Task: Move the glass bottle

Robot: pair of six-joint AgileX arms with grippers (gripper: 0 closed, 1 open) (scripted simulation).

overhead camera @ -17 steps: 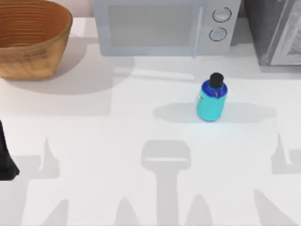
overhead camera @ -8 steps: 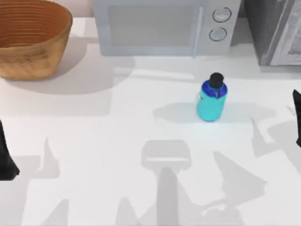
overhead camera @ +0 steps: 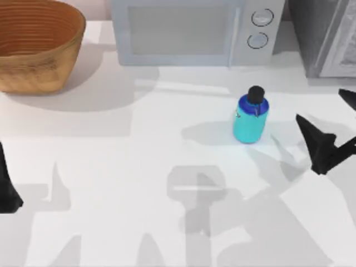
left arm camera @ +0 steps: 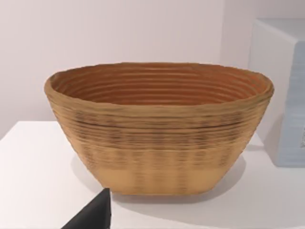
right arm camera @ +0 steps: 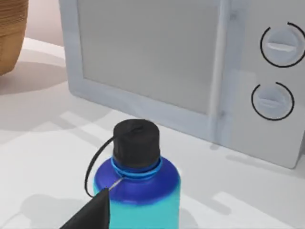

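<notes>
While the glass bottle (overhead camera: 250, 119) stands upright right of centre on the tabletop (overhead camera: 139, 167), in front of the microwave (overhead camera: 194, 30), the step in hand looks like the approach. My right gripper (overhead camera: 328, 130) hangs at the frame's right edge, near the bottle but apart from it, fingers spread wide and empty, pointing toward it. Next it needs to close in level with the cyan body. My left gripper (overhead camera: 6, 189) sits parked at the left edge, facing the basket (overhead camera: 33, 44).

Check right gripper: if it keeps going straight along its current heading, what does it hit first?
Most likely the glass bottle: the right wrist view looks straight at it, with the microwave behind. From above, the right gripper sits right of the bottle; height is unclear.
</notes>
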